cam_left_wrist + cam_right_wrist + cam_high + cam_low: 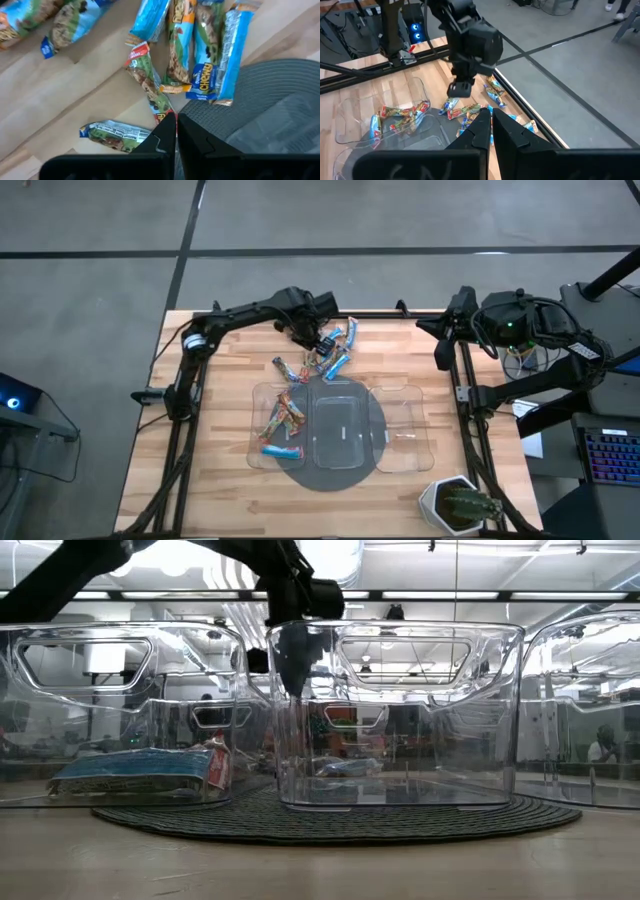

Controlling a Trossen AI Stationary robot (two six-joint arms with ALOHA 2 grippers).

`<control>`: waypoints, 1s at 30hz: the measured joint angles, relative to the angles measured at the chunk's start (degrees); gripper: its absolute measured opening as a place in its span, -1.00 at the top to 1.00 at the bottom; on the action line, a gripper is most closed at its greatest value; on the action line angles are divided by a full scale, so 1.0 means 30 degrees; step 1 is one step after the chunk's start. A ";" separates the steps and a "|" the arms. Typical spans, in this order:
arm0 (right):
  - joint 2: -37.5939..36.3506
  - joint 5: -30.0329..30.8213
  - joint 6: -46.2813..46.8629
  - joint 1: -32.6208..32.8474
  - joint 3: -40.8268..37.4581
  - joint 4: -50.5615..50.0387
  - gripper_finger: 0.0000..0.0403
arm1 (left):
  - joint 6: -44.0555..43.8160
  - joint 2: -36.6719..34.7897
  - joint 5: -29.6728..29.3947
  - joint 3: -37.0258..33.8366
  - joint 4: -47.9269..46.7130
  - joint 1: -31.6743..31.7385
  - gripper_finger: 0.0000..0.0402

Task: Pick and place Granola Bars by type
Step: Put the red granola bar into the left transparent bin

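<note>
Loose granola bars in blue, orange-brown and red-green wrappers lie flat on the wood near the table's far edge, beyond the mat; they also show in the left wrist view. Several more bars lie in the left clear tray. My left gripper is above the loose pile, shut and empty. My right gripper waits shut at the table's far right. My left gripper holds nothing between its two fingers, coming from above and pointing down. A red-green bar lies below the fingertips, beside the other bars, on the wood.
Three clear trays stand side by side on a dark round mat at the table's middle. A green-wrapped bar lies below the left fingers. A potted cactus stands at the near right corner. Black frame rails run along both sides.
</note>
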 joint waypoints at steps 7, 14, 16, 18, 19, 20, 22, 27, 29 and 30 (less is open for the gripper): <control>-0.0006 0.0000 0.0000 0.0005 0.0000 -0.0007 0.96 | -0.0306 0.0788 -0.0397 -0.0289 0.1320 -0.0095 1.00; 0.0000 0.0007 0.0000 0.0004 0.0000 -0.0007 0.96 | -0.0748 0.0775 -0.0500 -0.2395 0.1639 -0.0088 1.00; 0.0000 0.0007 -0.0007 0.0006 0.0000 -0.0007 0.96 | -0.0740 0.0653 -0.0470 -0.3172 0.1981 -0.0088 1.00; 0.0000 0.0007 -0.0007 0.0006 0.0000 -0.0007 0.96 | -0.0738 0.0441 -0.0454 -0.4007 0.2485 -0.0088 1.00; -0.0007 0.0007 -0.0004 -0.0002 0.0000 -0.0007 0.96 | -0.0782 0.0307 -0.0417 -0.4376 0.3059 -0.0088 1.00; 0.0000 0.0011 -0.0010 0.0002 0.0000 -0.0007 0.96 | -0.0814 0.0143 -0.0356 -0.4740 0.3359 -0.0088 1.00; 0.0000 0.0015 -0.0007 -0.0002 0.0000 -0.0015 0.96 | -0.0904 -0.0105 -0.0206 -0.5408 0.3845 -0.0088 1.00; -0.0001 0.0029 -0.0028 0.0004 0.0000 -0.0022 0.96 | -0.0728 -0.0517 0.0241 -0.6040 0.4567 -0.0073 1.00; 0.0000 0.0044 -0.0029 0.0006 0.0000 -0.0015 0.96 | -0.0708 -0.0517 0.0295 -0.6122 0.5082 -0.0073 1.00; -0.0002 0.0044 -0.0018 0.0006 0.0000 -0.0015 0.96 | -0.0710 -0.0518 0.0382 -0.6202 0.5157 -0.0073 1.00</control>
